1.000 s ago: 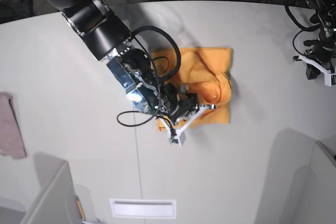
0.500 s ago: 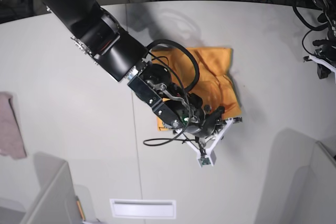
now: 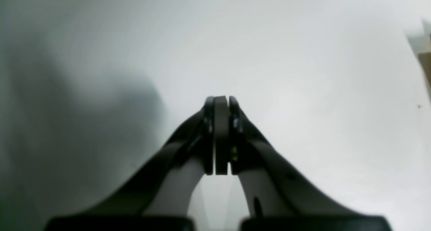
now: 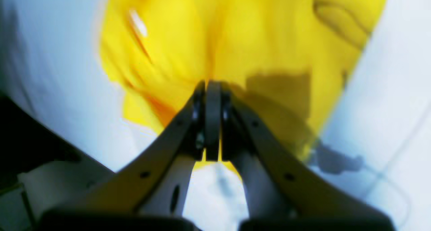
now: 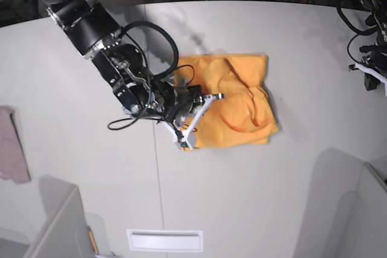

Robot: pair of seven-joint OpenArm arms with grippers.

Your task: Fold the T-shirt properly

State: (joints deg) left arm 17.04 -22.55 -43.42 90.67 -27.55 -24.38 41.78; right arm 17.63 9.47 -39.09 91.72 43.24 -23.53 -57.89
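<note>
The right gripper [image 5: 196, 119], fingers pressed together on nothing, has pulled up and left but is still over the T-shirt [image 5: 233, 110], left folded mid-table but rumpled at its right edge, needing smoothing; left gripper [image 3: 220, 135], fingers together, idles far right.

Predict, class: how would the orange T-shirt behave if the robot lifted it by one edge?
The T-shirt would probably droop and unfold: its layers already lie rumpled and creased. It likely weighs little, being thin cloth. Pushed across the smooth table, it would probably bunch up rather than slide as one piece.
</note>
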